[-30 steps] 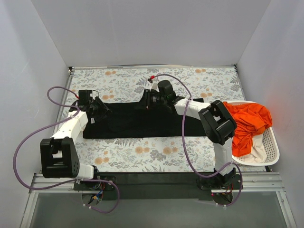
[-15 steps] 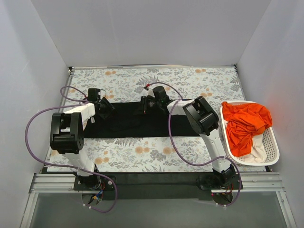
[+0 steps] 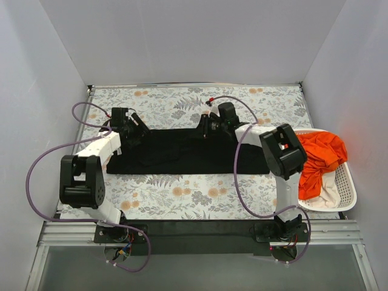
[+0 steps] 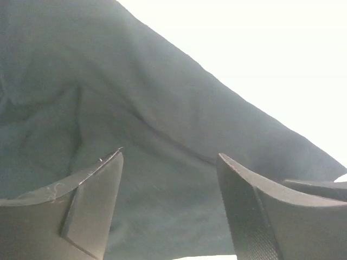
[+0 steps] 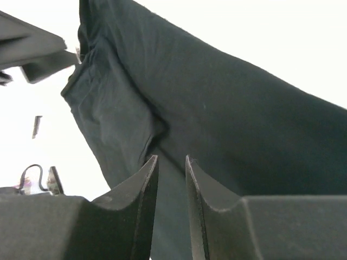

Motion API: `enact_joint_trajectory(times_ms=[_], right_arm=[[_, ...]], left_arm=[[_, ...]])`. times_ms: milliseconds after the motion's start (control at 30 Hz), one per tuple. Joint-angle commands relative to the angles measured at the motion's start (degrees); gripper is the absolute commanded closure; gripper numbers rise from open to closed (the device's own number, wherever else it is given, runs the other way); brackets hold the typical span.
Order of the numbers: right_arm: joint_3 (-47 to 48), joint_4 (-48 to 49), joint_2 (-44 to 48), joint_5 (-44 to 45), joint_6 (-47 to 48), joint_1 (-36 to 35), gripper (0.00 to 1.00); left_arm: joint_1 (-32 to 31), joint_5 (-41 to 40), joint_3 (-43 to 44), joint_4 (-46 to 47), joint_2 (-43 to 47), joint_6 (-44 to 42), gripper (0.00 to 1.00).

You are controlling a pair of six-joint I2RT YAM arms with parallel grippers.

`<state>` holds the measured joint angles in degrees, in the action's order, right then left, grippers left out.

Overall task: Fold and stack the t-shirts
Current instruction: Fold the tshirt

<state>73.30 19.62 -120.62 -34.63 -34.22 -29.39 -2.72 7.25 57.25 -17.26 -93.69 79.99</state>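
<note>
From my station, the table (image 3: 182,203) fills the floor of the white-walled enclosure. The black t-shirt (image 3: 182,156) lies across its middle as a long flat band, with its long axis running left to right. It reaches from near the left arm's side almost to the basket (image 3: 350,182) at the right edge. The orange t-shirt (image 3: 318,150) is heaped in that basket over the cream t-shirt (image 3: 330,194). Both grippers sit on the band's far long edge, so the cloth lies toward me from each of them, and I judge the next move to be a fold of that edge toward the near side. There is bare floral table beyond the far edge and a wider bare strip between the near edge and the arm bases, so a pull toward me has room. The right end of the band is close to the basket, and I would keep the sweep off its rim. The left gripper (image 3: 136,129) is at the far left corner. On its wrist camera the left gripper (image 4: 169,157) has its jaws well apart, with black cloth showing behind the gap and nothing pinched, so I read that corner as not in hand. The right gripper (image 3: 203,129) is near the middle of the far edge. On its wrist view the right gripper (image 5: 171,160) is nearly closed, with the shirt lying beyond the empty slit, and I take that as no pinch on the cloth.
</note>
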Motion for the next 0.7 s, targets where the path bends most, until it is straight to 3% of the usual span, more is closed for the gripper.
enact_joint_trajectory(times_ms=[0, 133, 300, 667], right_arm=[[-2.98, -8.69, 10.74, 7.35, 10.91, 1.43, 0.71], [-6.93, -19.52, 18.12, 17.45, 18.83, 1.52, 0.69], [-14.23, -28.48, 27.18, 27.93, 22.52, 1.44, 0.67], [-22.23, -35.35, 31.06, 34.37, 26.3, 1.35, 0.64]], left_arm=[[-5.25, -8.72, 2.33, -3.99, 8.95, -0.1, 0.34], [-11.51, -16.81, 2.16, -8.74, 10.72, 3.5, 0.32], [-14.85, -18.32, 1.63, -9.73, 6.69, 6.58, 0.27], [-18.11, -20.6, 3.3, -9.29, -3.6, 10.1, 0.27]])
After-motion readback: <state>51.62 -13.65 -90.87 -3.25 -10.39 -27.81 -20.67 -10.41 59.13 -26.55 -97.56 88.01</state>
